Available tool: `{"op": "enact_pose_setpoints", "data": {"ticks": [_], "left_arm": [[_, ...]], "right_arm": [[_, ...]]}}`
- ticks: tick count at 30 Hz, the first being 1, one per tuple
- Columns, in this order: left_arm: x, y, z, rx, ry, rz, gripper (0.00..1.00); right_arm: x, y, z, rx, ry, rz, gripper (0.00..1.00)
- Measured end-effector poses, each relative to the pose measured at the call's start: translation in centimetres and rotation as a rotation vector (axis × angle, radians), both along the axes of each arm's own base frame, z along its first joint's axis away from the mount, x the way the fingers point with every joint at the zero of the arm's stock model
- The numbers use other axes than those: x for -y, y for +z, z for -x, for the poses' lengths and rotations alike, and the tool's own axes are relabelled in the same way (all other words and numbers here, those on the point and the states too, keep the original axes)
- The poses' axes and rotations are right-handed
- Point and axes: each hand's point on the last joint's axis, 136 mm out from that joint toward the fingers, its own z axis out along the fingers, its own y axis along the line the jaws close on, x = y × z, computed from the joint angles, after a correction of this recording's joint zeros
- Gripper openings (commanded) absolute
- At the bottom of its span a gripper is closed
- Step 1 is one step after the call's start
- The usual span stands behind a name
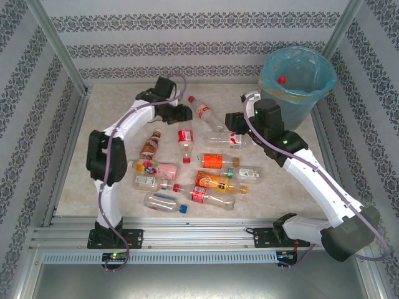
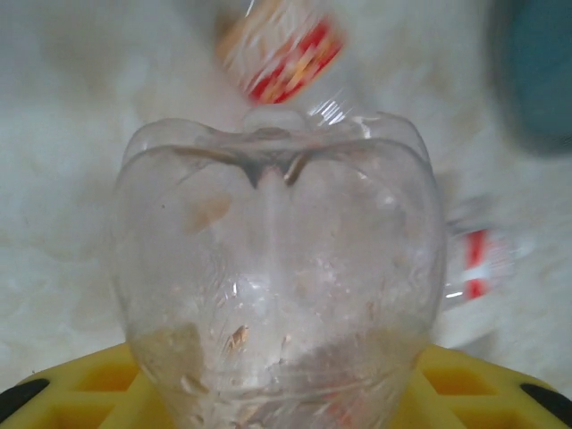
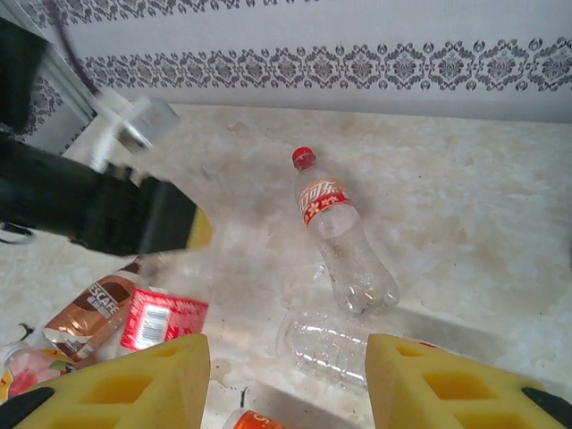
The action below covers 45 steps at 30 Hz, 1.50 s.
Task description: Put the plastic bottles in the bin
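Eleven plastic bottles (image 1: pixel 218 161) lying out — one bin (image 1: pixel 302 109), one red cap (image 1: pixel 282 80) showing inside it.

Bright, even overhead light, soft shadows; left wrist view v. blurry.

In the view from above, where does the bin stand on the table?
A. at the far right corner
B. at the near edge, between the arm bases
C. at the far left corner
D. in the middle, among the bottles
A: the bin stands at the far right corner of the table, while the plastic bottles lie around its middle.
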Motion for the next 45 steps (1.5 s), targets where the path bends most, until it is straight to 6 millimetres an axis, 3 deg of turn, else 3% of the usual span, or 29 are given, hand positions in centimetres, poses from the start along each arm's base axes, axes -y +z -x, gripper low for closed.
{"op": "enact_pose_setpoints", "data": {"ticks": [5,8,11,14,19,25,28,33,38,45], "left_arm": [[-0.9,12.1,-0.1,0.270,0.093,0.191,0.42],[-0.9,17.8,1.1,0.384,0.136,0.346,0.34],[-0.8,21.5,2.0,0.444,0.178,0.523,0.29],[-0.9,22.3,2.1,0.440,0.229,0.650,0.29],[-1.0,21.5,1.8,0.378,0.298,0.780,0.29],[-0.6,24.6,2.2,0.389,0.273,0.932,0.27],[0.0,25.5,2.2,0.378,0.235,0.996,0.27],[0.7,24.5,1.4,0.316,0.219,1.042,0.26],[0.6,24.7,1.6,0.317,0.211,1.044,0.26],[0.5,25.4,2.2,0.322,0.187,1.048,0.26]], "right_arm": [[-1.0,2.4,0.5,0.100,0.058,-0.088,0.41],[-1.7,3.4,1.3,0.174,0.107,-0.163,0.37],[-2.3,4.1,1.8,0.238,0.143,-0.232,0.39],[-3.1,4.7,2.2,0.301,0.191,-0.280,0.41],[-5.4,5.9,4.8,0.438,0.328,-0.294,0.42],[-6.8,7.5,7.0,0.583,0.416,-0.235,0.43],[-6.6,7.6,6.7,0.610,0.392,-0.201,0.43],[-6.5,7.8,6.6,0.650,0.365,-0.163,0.45],[-6.7,8.1,6.8,0.681,0.350,-0.133,0.48],[-5.1,9.1,7.5,0.743,0.285,-0.101,0.48]]}}
